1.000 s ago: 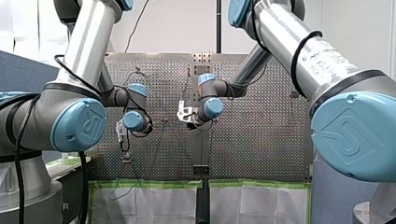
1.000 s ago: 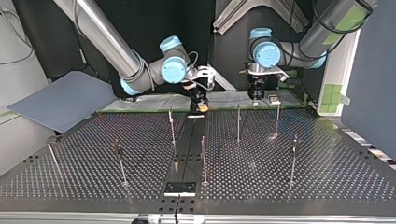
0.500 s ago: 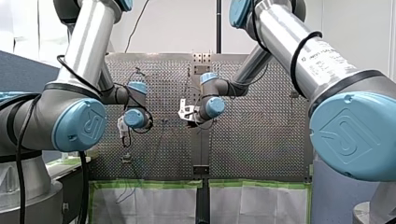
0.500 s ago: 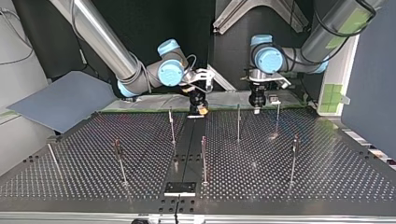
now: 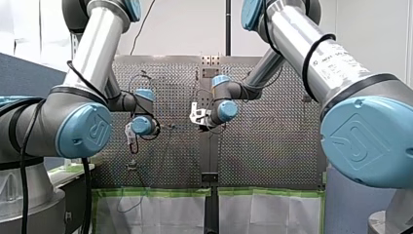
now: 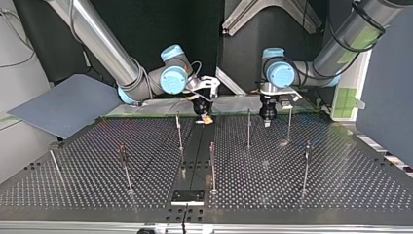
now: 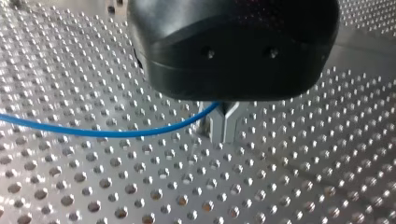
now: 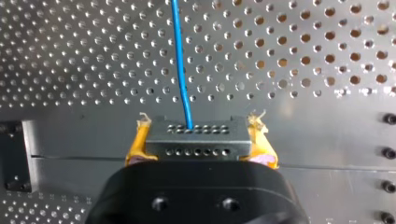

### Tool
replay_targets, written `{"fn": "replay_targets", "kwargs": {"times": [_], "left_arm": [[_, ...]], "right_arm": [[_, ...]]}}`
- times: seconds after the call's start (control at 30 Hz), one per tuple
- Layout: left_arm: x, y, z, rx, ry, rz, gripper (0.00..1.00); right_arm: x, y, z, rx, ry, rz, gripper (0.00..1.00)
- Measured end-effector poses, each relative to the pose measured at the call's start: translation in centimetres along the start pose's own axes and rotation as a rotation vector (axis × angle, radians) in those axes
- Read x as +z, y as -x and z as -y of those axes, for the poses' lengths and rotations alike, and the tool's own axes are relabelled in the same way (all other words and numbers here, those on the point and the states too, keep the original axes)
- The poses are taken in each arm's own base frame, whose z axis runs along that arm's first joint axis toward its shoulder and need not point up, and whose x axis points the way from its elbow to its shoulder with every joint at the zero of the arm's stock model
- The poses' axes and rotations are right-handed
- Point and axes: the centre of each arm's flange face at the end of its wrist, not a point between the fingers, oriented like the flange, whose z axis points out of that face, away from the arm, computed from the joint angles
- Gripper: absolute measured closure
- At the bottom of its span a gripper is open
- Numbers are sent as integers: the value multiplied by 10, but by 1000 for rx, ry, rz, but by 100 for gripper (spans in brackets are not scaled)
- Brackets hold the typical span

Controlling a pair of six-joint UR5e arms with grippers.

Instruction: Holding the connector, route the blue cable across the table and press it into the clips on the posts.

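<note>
Routing stage: my right gripper (image 8: 201, 142) pinches the connector (image 8: 196, 135), my left gripper (image 7: 219, 127) pinches the blue cable (image 7: 93, 132); next, likely press it onto the nearest post (image 6: 248, 129).

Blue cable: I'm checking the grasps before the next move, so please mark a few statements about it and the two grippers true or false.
1. My right gripper clamps the connector between yellow pads. True.
2. The blue cable leaves the connector and runs ahead of that gripper over the perforated table. True.
3. My left gripper is wide open, clear of the cable. False: its metal fingers are shut on the cable.
4. The posts lie flat on the table. False: they stand upright.
</note>
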Motion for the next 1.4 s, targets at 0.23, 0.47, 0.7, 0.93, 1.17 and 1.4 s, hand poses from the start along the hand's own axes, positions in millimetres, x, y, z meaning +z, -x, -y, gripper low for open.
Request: {"fn": "replay_targets", "kwargs": {"times": [0.23,0.47,0.7,0.93,1.17,1.4], "left_arm": [[24,16,-8,0,12,33,100],[32,25,-12,0,15,43,100],[31,24,-13,5,19,24,57],[26,20,-13,29,36,-15,0],[18,15,-14,65,73,-72,0],[-1,13,-7,95,75,-134,0]], "right_arm": [[2,-5,-10,3,13,-9,100],[7,-19,-19,5,23,-34,100],[8,-23,-21,6,23,-39,100],[8,-23,-21,5,21,-37,100],[8,-22,-21,4,18,-33,100],[7,-21,-21,2,18,-29,100]]}}
